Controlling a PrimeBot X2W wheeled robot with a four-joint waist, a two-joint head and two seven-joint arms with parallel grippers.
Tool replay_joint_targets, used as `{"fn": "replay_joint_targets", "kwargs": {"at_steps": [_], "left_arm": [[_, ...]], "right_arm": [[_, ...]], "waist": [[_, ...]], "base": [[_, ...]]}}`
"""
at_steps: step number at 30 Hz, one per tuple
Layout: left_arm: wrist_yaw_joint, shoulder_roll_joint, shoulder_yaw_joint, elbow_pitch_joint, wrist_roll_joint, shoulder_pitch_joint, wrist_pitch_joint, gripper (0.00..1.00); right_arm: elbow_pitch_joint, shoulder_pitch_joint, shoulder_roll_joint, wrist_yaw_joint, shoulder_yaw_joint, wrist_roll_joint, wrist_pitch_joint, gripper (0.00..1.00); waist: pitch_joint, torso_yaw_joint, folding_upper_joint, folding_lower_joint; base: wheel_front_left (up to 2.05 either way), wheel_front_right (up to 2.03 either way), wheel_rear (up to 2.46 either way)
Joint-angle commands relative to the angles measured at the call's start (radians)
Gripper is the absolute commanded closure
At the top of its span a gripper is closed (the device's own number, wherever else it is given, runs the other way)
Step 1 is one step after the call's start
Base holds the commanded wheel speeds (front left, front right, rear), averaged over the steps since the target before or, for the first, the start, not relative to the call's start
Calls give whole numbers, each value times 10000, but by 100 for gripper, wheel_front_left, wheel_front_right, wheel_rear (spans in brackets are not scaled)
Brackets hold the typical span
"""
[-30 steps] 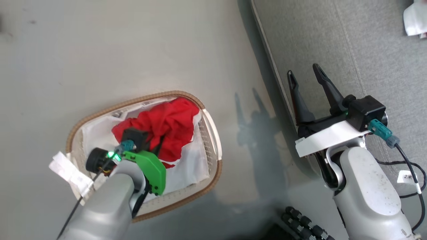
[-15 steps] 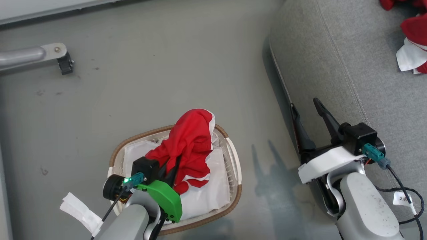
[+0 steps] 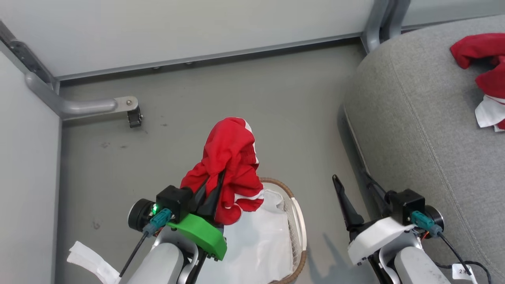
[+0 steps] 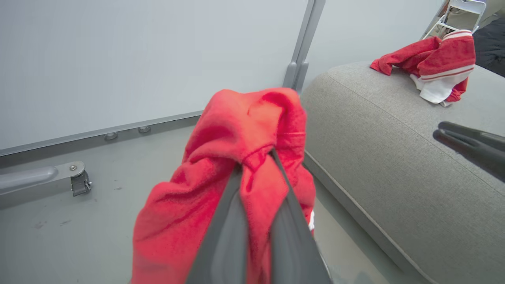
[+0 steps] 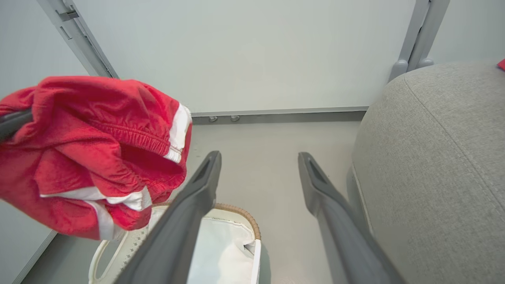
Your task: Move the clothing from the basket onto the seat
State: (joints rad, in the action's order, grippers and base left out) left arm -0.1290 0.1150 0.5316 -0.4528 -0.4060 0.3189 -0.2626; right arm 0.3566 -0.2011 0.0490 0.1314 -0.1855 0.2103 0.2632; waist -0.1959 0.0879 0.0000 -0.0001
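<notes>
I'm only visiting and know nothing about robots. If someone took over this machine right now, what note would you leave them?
The left hand is shut on the red clothing, holding it bunched in the air above the basket.
The right hand is open and holds nothing, beside the edge of the grey seat.
The basket stands on the floor with a white liner cloth inside.
Done: clothing gripped and lifted out.
Left: carry it across to the seat, where another red garment lies, and let go.
</notes>
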Motion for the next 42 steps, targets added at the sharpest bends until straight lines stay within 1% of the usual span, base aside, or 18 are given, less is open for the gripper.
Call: {"fn": "replay_joint_targets", "kwargs": {"at_steps": [1,3,7,9,16,20,25,27,30,31,32,33,36,39,40,41,42], "left_arm": [[-30,-33,-61,236,164,-203,-33,100],[-30,-71,-107,564,238,-261,-33,100],[-31,-119,-142,1135,358,-351,-33,100],[-31,-138,-137,1331,397,-379,-33,100],[-31,-189,108,1870,453,-419,-33,100],[-32,-205,362,1990,438,-379,-33,100],[-32,-179,856,2152,407,-205,-33,100],[-32,-145,1192,2231,367,-93,-33,100],[-32,-159,1467,2265,279,-12,-33,100],[-32,-162,1547,2254,239,7,-33,100],[-32,-168,1607,2245,213,13,-33,100],[-32,-178,1676,2224,165,4,-33,100],[-32,-183,1781,2133,11,-17,-33,100],[-32,-139,1636,2128,20,-96,-33,100],[-32,-129,1563,2122,26,-158,-33,91],[-32,-122,1484,2127,61,-201,-33,65],[-32,-124,1418,2116,90,-258,-33,13]], "right_arm": [[63,248,45,-14,-72,-33,21,0],[75,383,57,-14,-246,-51,21,0],[45,494,197,-14,-939,-13,21,0],[6,432,246,-14,-1424,84,21,0],[-58,-308,802,-14,-3108,275,21,0],[144,-899,1024,-14,-3856,510,21,0],[389,-1610,1210,-14,-4415,879,21,0],[574,-2028,1292,-14,-4697,991,21,0],[806,-2351,1256,-14,-4951,1131,21,0],[896,-2412,1190,-14,-5068,1238,21,6],[946,-2459,1129,-14,-5147,1318,21,57],[998,-2510,1084,-14,-5248,1396,21,100],[1088,-2462,1003,-14,-5284,1591,21,100],[950,-2288,914,-14,-5246,1659,21,100],[877,-2209,907,-14,-5168,1666,21,100],[827,-2122,900,-14,-5089,1674,21,100],[761,-2034,902,-14,-4992,1665,20,100]], "waist": [[688,-433,0,1],[821,-514,0,1],[994,-649,0,1],[1060,-712,0,1],[1170,-1010,0,1],[1191,-1200,0,1],[1153,-1451,0,1],[1111,-1586,0,1],[1071,-1709,0,1],[1063,-1744,0,1],[1058,-1767,0,1],[1051,-1793,0,1],[1033,-1803,0,1],[1039,-1608,0,1],[1045,-1508,0,1],[1048,-1397,0,1],[1044,-1251,0,1]], "base": [[0,0,0],[0,0,0],[0,0,0],[0,0,0],[0,0,0],[0,0,0],[0,0,0],[0,0,0],[0,0,0],[0,0,0],[0,0,0],[0,0,0],[0,0,0],[0,0,0],[0,0,0],[0,0,0],[0,0,0]]}}
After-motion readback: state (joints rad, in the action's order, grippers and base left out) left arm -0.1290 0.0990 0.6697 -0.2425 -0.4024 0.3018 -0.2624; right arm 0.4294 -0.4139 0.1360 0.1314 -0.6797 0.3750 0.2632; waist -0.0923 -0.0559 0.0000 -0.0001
